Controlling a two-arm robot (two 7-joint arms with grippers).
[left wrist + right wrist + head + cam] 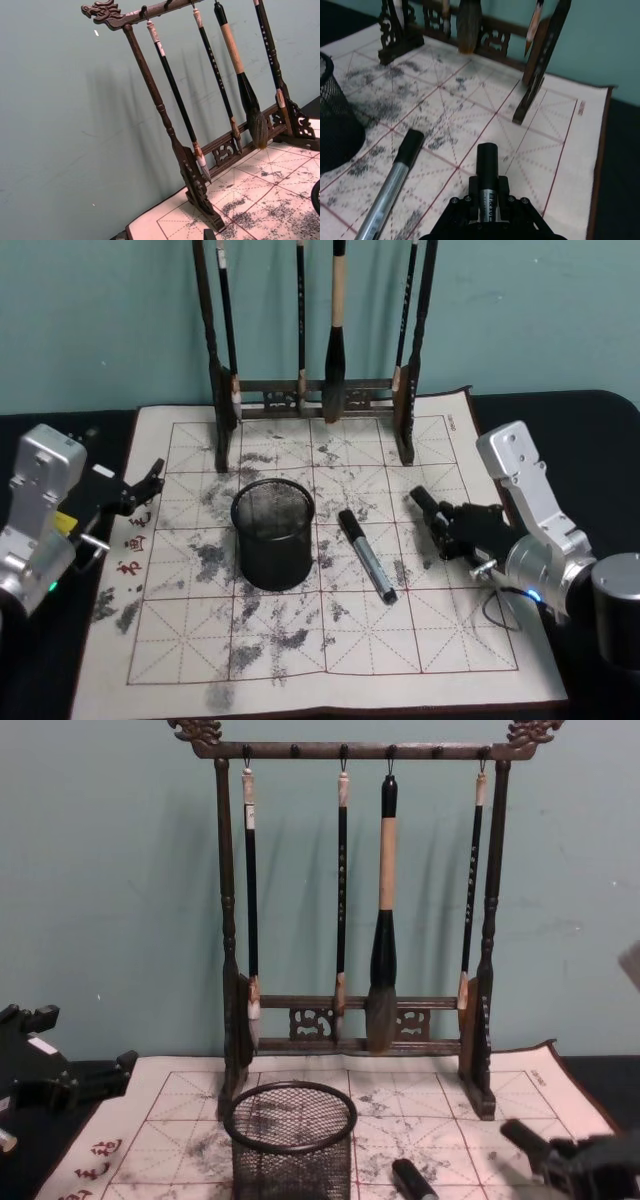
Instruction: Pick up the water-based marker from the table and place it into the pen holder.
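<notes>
The right gripper (pixel 440 515) is closed on a marker (pixel 424 502) over the right part of the mat (pixel 450 640), the black cap sticking out past the fingers. The marker is well apart from the holder (pixel 270 560), which stands upright mid-mat. 1 other marker (pixel 366 555) lies flat between them, just beside the holder. The left gripper (pixel 150 488) hangs at the mat's left edge, fingers apart.

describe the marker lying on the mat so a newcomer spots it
On the cream calligraphy mat, find the black mesh pen holder. The marker lies flat just right of it, silver barrel, black cap; the other marker is in the right gripper.
</notes>
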